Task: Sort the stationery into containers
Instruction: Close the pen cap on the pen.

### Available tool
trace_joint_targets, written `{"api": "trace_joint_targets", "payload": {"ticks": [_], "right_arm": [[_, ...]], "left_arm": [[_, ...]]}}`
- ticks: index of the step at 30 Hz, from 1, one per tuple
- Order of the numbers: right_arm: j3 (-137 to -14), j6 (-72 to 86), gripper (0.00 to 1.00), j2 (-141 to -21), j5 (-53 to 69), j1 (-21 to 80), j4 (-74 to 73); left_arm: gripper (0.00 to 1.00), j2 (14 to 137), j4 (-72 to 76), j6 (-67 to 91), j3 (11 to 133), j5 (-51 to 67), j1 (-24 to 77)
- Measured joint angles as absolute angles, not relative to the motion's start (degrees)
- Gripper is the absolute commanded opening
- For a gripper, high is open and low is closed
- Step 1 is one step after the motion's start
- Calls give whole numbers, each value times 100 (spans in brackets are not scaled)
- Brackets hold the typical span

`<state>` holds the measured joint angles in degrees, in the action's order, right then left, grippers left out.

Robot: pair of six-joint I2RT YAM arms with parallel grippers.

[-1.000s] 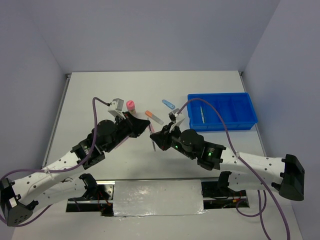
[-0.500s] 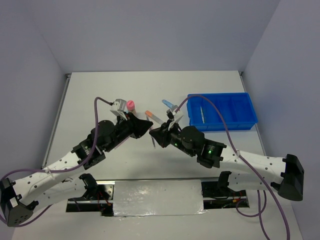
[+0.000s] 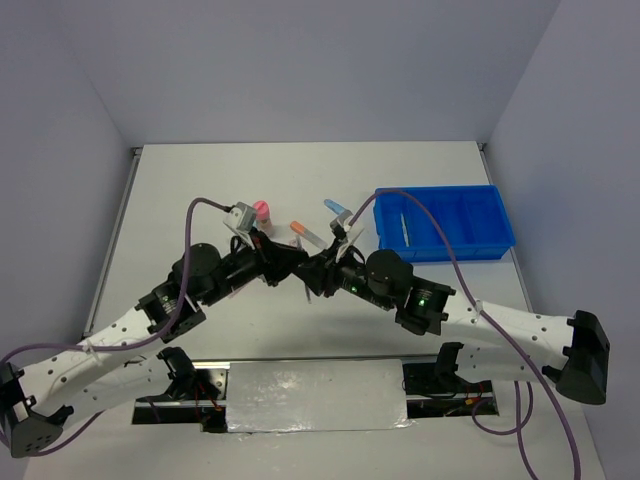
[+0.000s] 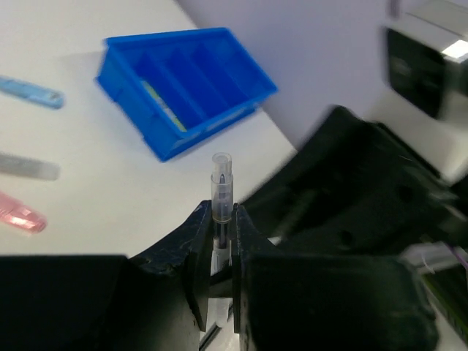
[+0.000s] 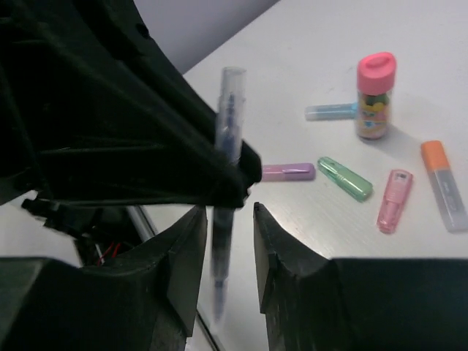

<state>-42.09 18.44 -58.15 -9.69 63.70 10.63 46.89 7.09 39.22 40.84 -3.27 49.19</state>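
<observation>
A clear grey pen (image 4: pixel 221 183) stands upright between my left gripper's (image 4: pixel 221 212) jaws, which are shut on it. In the right wrist view the same pen (image 5: pixel 230 110) hangs between my right gripper's (image 5: pixel 229 216) jaws, which stand open with a gap on each side. The two grippers meet above the table's middle (image 3: pixel 305 268). The blue tray (image 3: pixel 445 250) lies to the right with a thin yellow pen (image 3: pixel 404 226) in one compartment. On the table lie a pink-capped bottle (image 5: pixel 374 99) and lilac (image 5: pixel 287 172), green (image 5: pixel 345 178), pink (image 5: pixel 393 199), orange (image 5: pixel 443 183) and blue (image 5: pixel 330 111) sticks.
Purple cables loop over both arms (image 3: pixel 200 205). Grey walls enclose the table on the left, back and right. The tray's (image 4: pixel 164 36) other compartments look empty from the left wrist view.
The left gripper has moved right until it meets the right one and now grips the pen. The right gripper's jaws, earlier shut on the pen, have parted.
</observation>
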Motion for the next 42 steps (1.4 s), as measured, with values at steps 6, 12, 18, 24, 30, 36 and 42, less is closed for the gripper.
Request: {"api": "trace_joint_targets", "payload": {"ticks": [6, 12, 18, 24, 30, 36, 42], "right_arm": [[-4115, 1765, 13, -5579, -104, 6257, 1238], [-4077, 1678, 0, -5330, 235, 6246, 1162], [-3959, 1686, 0, -5306, 209, 6189, 1109], [-3929, 1686, 0, -5308, 189, 6160, 1116], [-3927, 1684, 0, -5308, 200, 6160, 1111], [-3929, 1684, 0, -5334, 235, 6160, 1109], [-3931, 1682, 0, -5393, 239, 6160, 1098]], "left_arm": [[0, 4515, 1094, 3249, 4082, 867, 4917], [34, 4515, 1288, 2928, 4095, 1350, 4915], [66, 4543, 1031, 2847, 4270, 1175, 4934], [48, 4560, 788, 2853, 4521, 864, 4954], [46, 4622, 620, 2836, 4821, 620, 4954], [41, 4757, 591, 2845, 4834, 574, 4954], [20, 4799, 613, 2875, 4810, 567, 4952]]}}
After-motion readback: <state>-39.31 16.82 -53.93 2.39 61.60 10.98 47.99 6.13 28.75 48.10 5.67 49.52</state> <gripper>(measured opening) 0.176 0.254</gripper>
